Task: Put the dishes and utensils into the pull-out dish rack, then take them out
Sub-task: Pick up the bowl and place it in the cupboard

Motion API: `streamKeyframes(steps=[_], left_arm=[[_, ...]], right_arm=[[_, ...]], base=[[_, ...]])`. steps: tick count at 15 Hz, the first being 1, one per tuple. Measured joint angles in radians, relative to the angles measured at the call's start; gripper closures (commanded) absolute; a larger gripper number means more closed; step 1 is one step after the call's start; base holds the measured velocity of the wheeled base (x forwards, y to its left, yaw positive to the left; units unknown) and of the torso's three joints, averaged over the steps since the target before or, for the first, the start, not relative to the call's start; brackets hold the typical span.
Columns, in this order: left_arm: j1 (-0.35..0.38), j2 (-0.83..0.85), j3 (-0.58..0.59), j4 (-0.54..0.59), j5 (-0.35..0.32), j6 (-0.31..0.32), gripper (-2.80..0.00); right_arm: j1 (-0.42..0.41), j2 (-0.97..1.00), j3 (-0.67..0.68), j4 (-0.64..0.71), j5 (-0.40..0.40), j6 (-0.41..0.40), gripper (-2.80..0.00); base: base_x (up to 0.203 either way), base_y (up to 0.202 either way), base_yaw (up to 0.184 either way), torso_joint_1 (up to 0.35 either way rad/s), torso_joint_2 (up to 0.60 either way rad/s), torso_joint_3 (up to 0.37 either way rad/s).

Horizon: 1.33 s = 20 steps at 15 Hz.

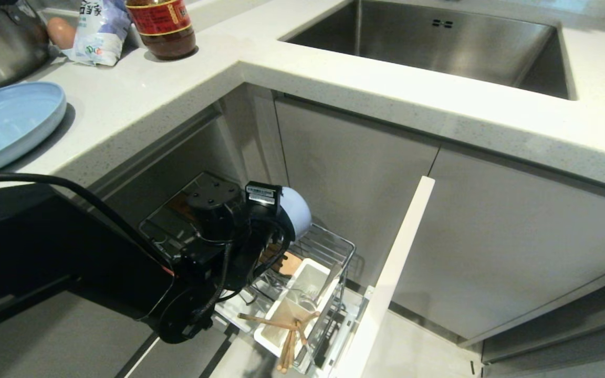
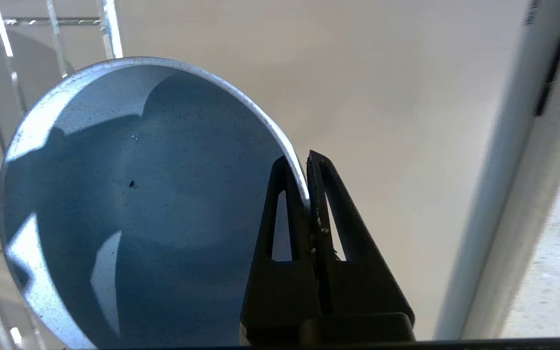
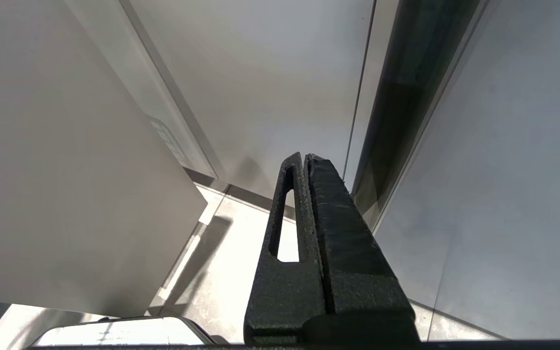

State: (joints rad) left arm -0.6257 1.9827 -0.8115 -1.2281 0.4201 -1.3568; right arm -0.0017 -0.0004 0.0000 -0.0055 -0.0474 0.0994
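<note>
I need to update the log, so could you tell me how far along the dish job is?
Done: chopsticks stand in the pull-out dish rack. In hand: the left gripper is shut on the bowl rim, over the rack. Left: the plate lies on the counter. The right gripper is idle.

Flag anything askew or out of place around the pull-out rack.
The chopsticks lean splayed in the white utensil cup in the pull-out rack, ends overhanging. The bowl, held by the left gripper, looks fine.
</note>
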Motion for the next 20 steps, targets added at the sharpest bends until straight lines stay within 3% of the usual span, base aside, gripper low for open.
streamKeyframes(steps=[12, 13, 14, 17, 20], left_arm=[[-0.001, 0.027, 0.007, 0.010, 0.011, -0.016, 0.00], [-0.001, 0.027, 0.008, 0.010, 0.014, -0.014, -0.60], [-0.001, 0.027, 0.008, 0.012, 0.016, -0.012, -2.80], [-0.003, 0.024, 0.011, 0.054, 0.018, -0.011, -2.80], [-0.010, 0.017, 0.008, 0.102, 0.065, -0.007, -2.80]], right_arm=[[0.000, 0.000, 0.000, 0.000, 0.000, 0.000, 0.00], [0.000, 0.000, 0.000, 0.000, 0.000, 0.000, 0.00], [0.000, 0.000, 0.000, 0.000, 0.000, 0.000, 0.00], [0.000, 0.000, 0.000, 0.000, 0.000, 0.000, 0.00], [0.000, 0.000, 0.000, 0.000, 0.000, 0.000, 0.00]], base=[[0.000, 0.000, 0.000, 0.000, 0.00, 0.000], [0.000, 0.000, 0.000, 0.000, 0.00, 0.000], [0.000, 0.000, 0.000, 0.000, 0.00, 0.000], [0.000, 0.000, 0.000, 0.000, 0.00, 0.000], [0.000, 0.000, 0.000, 0.000, 0.00, 0.000]])
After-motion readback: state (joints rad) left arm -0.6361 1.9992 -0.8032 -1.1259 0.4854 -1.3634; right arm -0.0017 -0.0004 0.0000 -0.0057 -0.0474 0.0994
